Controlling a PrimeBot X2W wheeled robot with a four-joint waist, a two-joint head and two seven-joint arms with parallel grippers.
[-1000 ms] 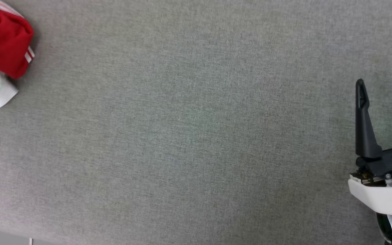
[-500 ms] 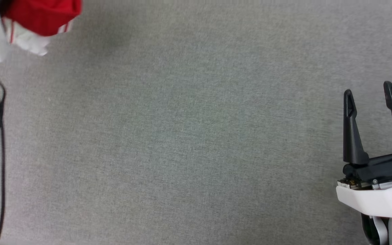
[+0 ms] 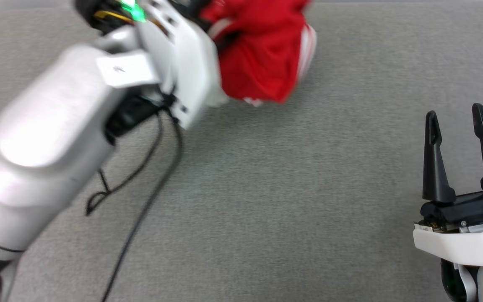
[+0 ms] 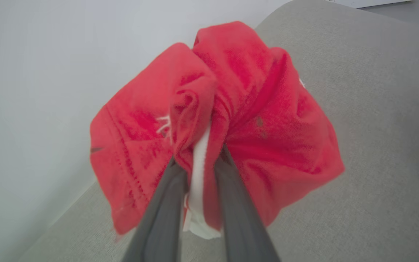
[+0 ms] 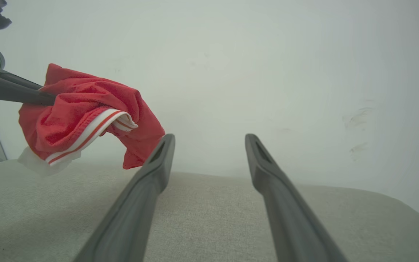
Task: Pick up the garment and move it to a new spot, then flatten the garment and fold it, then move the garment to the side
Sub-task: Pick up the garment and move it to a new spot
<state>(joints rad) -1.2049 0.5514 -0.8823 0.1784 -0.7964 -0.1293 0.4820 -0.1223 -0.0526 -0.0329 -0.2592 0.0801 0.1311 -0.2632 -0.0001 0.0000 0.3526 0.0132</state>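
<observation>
Head view: the left arm [image 3: 57, 126] has swung in over the grey table [image 3: 287, 201], bringing the garment [image 3: 262, 54] from the far left corner to the top centre, blurred by motion. I judge the carry to a new spot is under way, with the laying down not yet done. The right pincer [image 3: 454, 110] stands wide and empty at lower right.

Left wrist view: the left pincer [image 4: 198, 160] is narrow, clamped on a bunched red fold with white trim.

Right wrist view: the bundle appears to hang above the table.
</observation>
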